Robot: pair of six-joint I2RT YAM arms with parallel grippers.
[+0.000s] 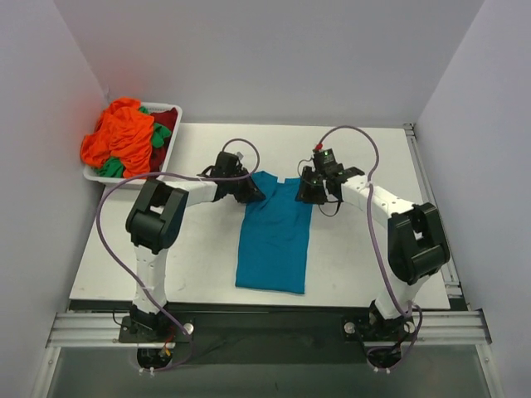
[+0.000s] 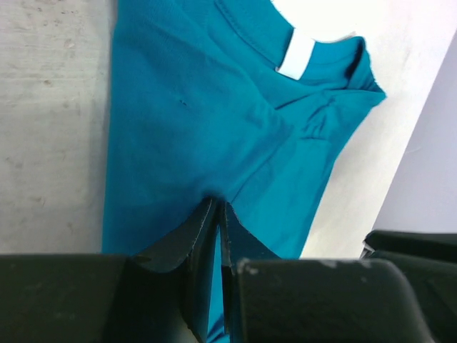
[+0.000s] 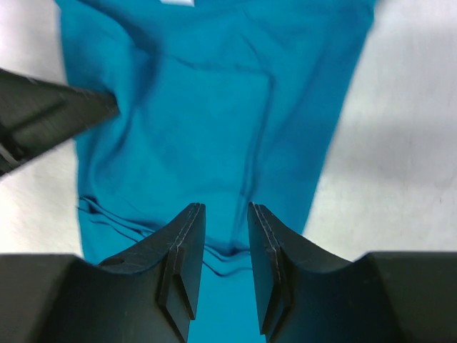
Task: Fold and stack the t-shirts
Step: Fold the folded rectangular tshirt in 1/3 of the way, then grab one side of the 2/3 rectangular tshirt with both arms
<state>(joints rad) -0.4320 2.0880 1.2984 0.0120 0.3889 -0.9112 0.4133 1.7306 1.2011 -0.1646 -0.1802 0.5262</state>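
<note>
A teal-blue t-shirt (image 1: 274, 240) lies flat in the middle of the table as a narrow strip, sides folded in and collar at the far end. My left gripper (image 1: 253, 192) is shut on the cloth at the shirt's far left shoulder; in the left wrist view the jaws (image 2: 218, 205) pinch a teal fold (image 2: 193, 107). At the far right shoulder my right gripper (image 1: 309, 192) stands open just over the cloth (image 3: 214, 107). Nothing is between its jaws (image 3: 225, 207). The white neck label (image 2: 295, 56) shows at the collar.
A white tray (image 1: 170, 108) at the far left corner holds a heap of orange t-shirts (image 1: 120, 137), with green (image 1: 160, 137) and dark red (image 1: 164, 120) ones beside them. Grey walls close in on the left, back and right.
</note>
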